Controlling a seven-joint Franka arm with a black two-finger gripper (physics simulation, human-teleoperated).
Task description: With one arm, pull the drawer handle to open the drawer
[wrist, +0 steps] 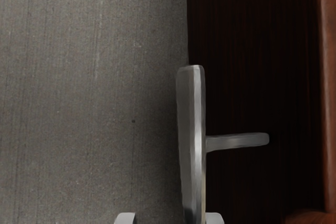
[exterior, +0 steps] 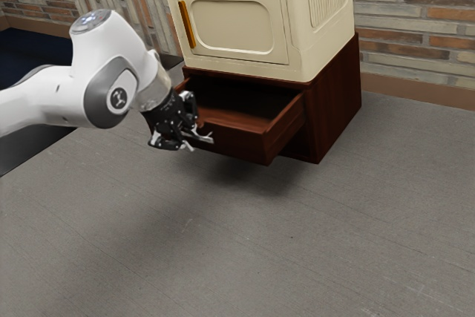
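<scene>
The black gripper (exterior: 194,136) is at the front of the dark red-brown drawer (exterior: 245,139) in the exterior view. That drawer stands pulled out of its cabinet (exterior: 335,102), its inside visible. A grey metal handle (exterior: 203,137) projects from the drawer front beside the fingers. In the wrist view, the handle (wrist: 191,140) runs between the tips of the gripper (wrist: 169,218), which stand apart; one tip is close against the bar, while a gap separates the other from it. The handle's end beyond the tips and one mounting post are visible.
A cream box (exterior: 237,24) with an orange-yellow door handle (exterior: 186,24) stands on top of the cabinet. Grey floor (exterior: 245,250) stretches before the drawer, and a brick wall (exterior: 415,27) rises behind.
</scene>
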